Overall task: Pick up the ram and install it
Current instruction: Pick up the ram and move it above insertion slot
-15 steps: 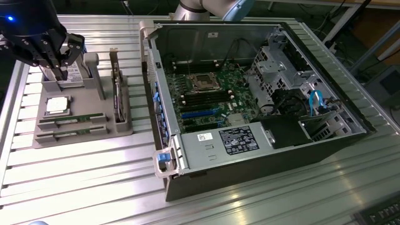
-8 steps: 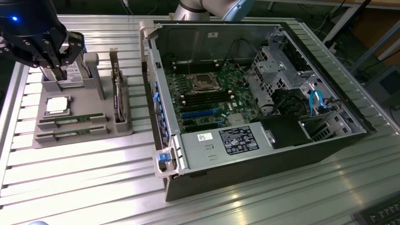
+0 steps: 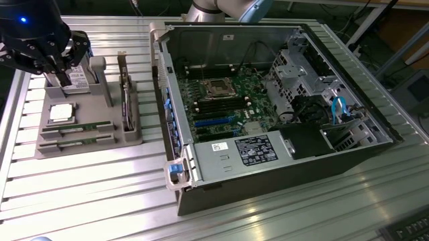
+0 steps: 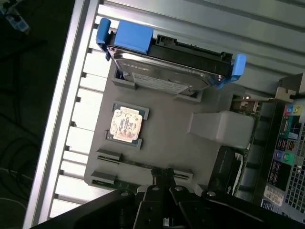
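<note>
Hand closed above tray; processor between hard drive, ram.

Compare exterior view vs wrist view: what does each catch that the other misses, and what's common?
Exterior view: the inside of the open PC case, with motherboard and power supply, plus both ram sticks in full view in their slots.
Wrist view: the blue side rails on the hard drive, and the case's rear ports.
Both: the gray tray, the processor, the hard drive, and the shut gripper above the tray.
</note>
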### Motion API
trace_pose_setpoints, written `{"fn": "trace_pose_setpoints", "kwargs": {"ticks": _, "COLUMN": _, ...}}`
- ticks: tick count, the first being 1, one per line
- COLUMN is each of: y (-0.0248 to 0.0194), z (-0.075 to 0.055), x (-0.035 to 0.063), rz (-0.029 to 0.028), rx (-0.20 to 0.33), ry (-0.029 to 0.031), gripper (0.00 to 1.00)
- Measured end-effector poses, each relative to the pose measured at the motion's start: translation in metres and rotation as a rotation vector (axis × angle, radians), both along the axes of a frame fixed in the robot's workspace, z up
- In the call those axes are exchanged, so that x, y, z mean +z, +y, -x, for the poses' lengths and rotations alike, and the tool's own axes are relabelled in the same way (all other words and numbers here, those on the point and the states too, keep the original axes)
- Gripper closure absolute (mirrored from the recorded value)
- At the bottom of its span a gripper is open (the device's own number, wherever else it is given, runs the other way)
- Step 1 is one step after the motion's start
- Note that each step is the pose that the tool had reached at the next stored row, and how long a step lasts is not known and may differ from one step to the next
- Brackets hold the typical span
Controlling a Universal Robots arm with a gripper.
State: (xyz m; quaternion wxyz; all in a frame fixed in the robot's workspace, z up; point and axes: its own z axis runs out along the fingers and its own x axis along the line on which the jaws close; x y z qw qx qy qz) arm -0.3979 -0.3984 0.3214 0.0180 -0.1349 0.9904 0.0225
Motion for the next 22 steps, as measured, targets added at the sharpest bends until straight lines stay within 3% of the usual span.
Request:
{"fn": "trace_pose_setpoints", "kwargs": {"ticks": 7, "y": 0.0, "z": 0.0, "x": -0.0005, "rz": 0.0, "rx": 0.157, "ry": 0.0, "gripper": 0.89}}
{"fn": "trace_pose_setpoints", "kwargs": {"ticks": 18, "y": 0.0, "z": 0.0, "x": -0.0012, "rz": 0.0, "rx": 0.354, "ry": 0.0, "gripper": 0.89}}
{"fn": "trace_pose_setpoints", "kwargs": {"ticks": 22, "y": 0.0, "z": 0.0, "x": -0.0013, "rz": 0.0, "rx": 0.468, "ry": 0.0, "gripper": 0.89}}
